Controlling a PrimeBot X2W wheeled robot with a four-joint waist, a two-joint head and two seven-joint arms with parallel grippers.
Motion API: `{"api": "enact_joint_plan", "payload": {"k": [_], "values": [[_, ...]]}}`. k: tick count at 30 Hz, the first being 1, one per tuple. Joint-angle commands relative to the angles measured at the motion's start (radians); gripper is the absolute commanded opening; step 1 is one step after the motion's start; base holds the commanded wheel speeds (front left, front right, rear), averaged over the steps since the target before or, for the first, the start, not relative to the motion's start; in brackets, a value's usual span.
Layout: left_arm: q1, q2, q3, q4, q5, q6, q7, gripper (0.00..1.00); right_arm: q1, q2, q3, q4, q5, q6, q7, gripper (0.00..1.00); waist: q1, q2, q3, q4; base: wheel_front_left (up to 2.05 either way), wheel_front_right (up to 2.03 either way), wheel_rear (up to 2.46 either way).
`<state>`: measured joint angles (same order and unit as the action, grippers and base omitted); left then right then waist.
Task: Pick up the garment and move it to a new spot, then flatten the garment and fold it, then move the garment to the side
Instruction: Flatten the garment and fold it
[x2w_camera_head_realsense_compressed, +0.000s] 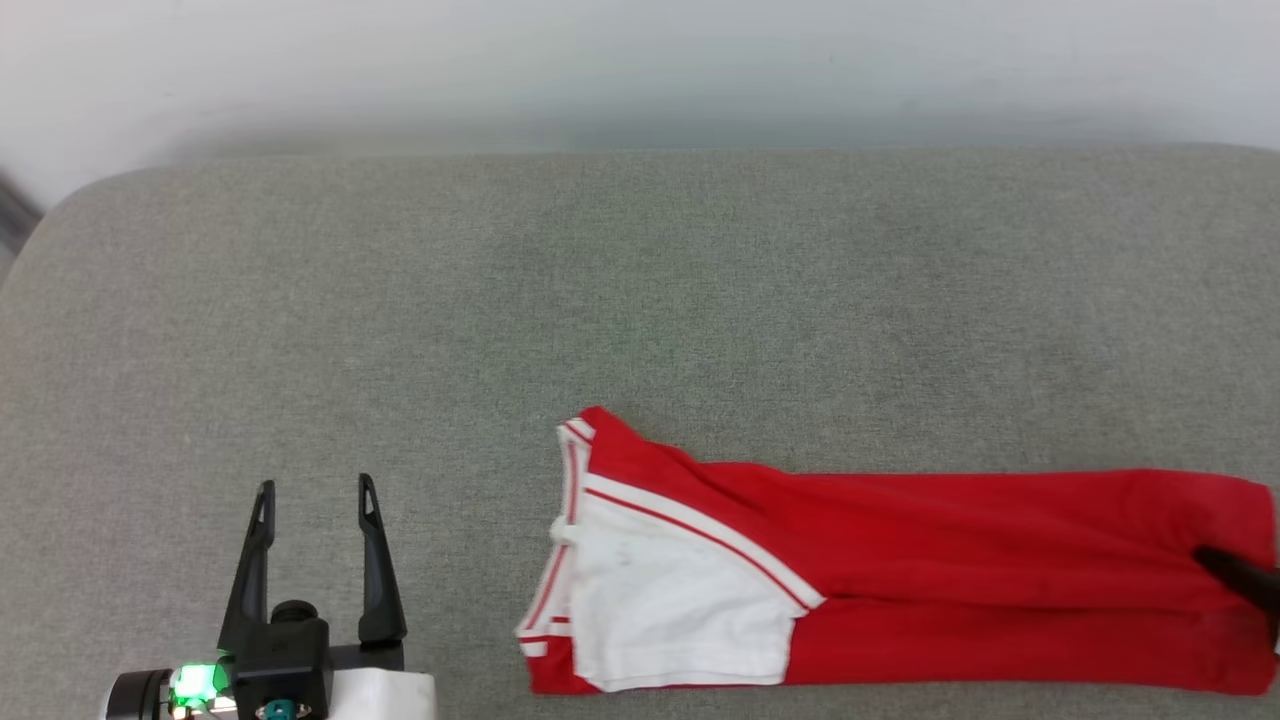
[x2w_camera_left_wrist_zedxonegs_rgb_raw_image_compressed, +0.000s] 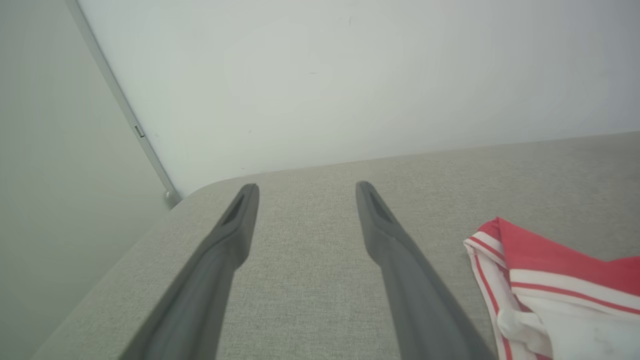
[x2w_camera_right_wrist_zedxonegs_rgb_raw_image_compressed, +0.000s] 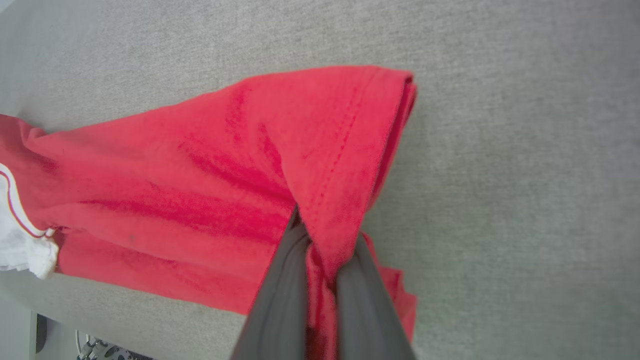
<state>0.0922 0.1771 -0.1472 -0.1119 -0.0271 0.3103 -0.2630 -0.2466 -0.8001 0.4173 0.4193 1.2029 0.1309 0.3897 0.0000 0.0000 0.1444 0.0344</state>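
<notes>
The red shirt (x2w_camera_head_realsense_compressed: 900, 560) lies on the gray desk (x2w_camera_head_realsense_compressed: 400, 300), folded into a long flat strip. It sits near the front edge, on the robot's right side. The end that points to the middle of the desk shows a white sleeve (x2w_camera_head_realsense_compressed: 680, 600) with thin red and white stripes along its edges. The rest of the strip is plain red with a few soft creases.

The right hand (x2w_camera_right_wrist_zedxonegs_rgb_raw_image_compressed: 327, 235) is at the far right end of the strip. Its two dark fingers (x2w_camera_right_wrist_zedxonegs_rgb_raw_image_compressed: 280, 300) are squeezed close together, and a bunch of red cloth is pinched between them. So this hand is gripping the shirt, right by the hem (x2w_camera_right_wrist_zedxonegs_rgb_raw_image_compressed: 395, 125). The cloth gathers into a tight pinch at the fingers, and the rest of the shirt lies spread on the desk.

The left hand (x2w_camera_head_realsense_compressed: 315, 485) is over on the robot's left, well apart from the shirt. It is spread wide open, with nothing in it, just bare gray desk under it. From this hand's side, the striped sleeve end shows off to the right.

Behind the desk is a plain white wall (x2w_camera_head_realsense_compressed: 640, 70), and the desk's far left corner is round
</notes>
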Motion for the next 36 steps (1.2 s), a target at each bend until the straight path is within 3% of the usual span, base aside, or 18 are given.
{"api": "enact_joint_plan", "payload": {"k": [1,7,14,22,29,36], "values": [[0.009,-0.002,0.001,-0.004,0.011,-0.005,-0.002,1.0,-0.003,-0.017,-0.008,0.013,-0.008,0.0,0.01,0.0,0.0,0.0,-0.004,-0.001,0.0,0.0,0.0],[0.026,-0.01,0.004,-0.006,0.016,-0.015,-0.002,1.0,-0.006,-0.039,-0.018,-0.031,0.005,0.0,0.09,0.0,0.0,0.0,-0.021,-0.002,0.0,0.0,0.0],[0.041,-0.017,0.012,-0.005,0.015,-0.023,-0.002,1.0,0.016,-0.011,-0.009,-0.246,0.039,0.0,0.182,0.0,0.0,0.0,-0.028,-0.005,0.0,0.0,0.0],[0.015,-0.024,0.013,-0.004,0.019,-0.033,-0.002,1.0,-0.058,0.055,0.043,-0.443,-0.034,0.0,0.285,0.0,0.0,0.0,-0.002,-0.007,0.0,0.0,0.0],[-0.026,-0.032,0.009,0.002,0.022,-0.046,-0.002,1.0,-0.22,0.204,0.172,-0.492,-0.14,0.0,0.381,0.0,0.0,0.0,0.039,0.007,0.0,0.0,0.0],[-0.063,-0.04,0.001,0.005,0.024,-0.055,-0.002,1.0,-0.372,0.362,0.317,-0.379,-0.232,0.0,0.379,0.0,0.0,0.0,0.085,0.031,0.0,0.0,0.0]]}}
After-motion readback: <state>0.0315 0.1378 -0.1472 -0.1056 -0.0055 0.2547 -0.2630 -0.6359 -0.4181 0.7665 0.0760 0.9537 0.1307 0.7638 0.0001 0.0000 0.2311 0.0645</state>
